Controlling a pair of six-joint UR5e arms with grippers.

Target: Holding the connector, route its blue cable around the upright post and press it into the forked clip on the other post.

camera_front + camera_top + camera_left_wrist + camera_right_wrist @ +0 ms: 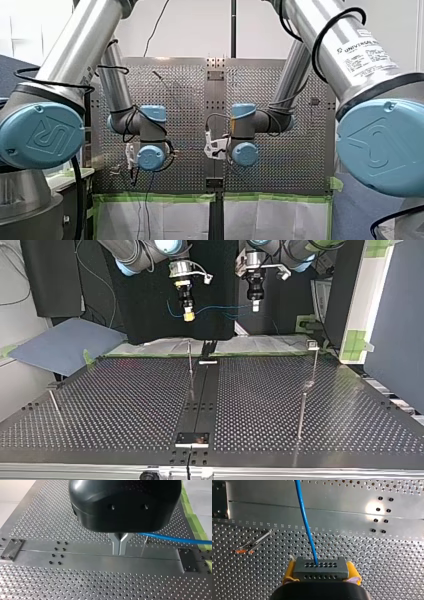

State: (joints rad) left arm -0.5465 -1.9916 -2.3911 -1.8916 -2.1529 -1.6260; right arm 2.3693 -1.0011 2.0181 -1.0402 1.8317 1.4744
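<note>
My right gripper (321,577), with yellow pads (289,571), is shut on the dark grey connector (320,567). The blue cable (305,520) leaves the connector's face and runs ahead over the table. In the top view my right gripper (188,315) hangs high at the left. The cable (220,310) sags across to my left gripper (255,306). My left gripper (120,551) has its metal fingers shut. The cable (175,538) disappears behind its body near the finger roots; whether it is pinched is hidden. A thin upright post (190,362) stands below the grippers. A post with a clip (312,345) stands at the right.
Another thin post (301,415) stands nearer the top view's front right, and a short one (54,402) at its left. A black centre strip (202,390) with a plate (192,439) divides the perforated table. Green tape (357,342) marks the far edge.
</note>
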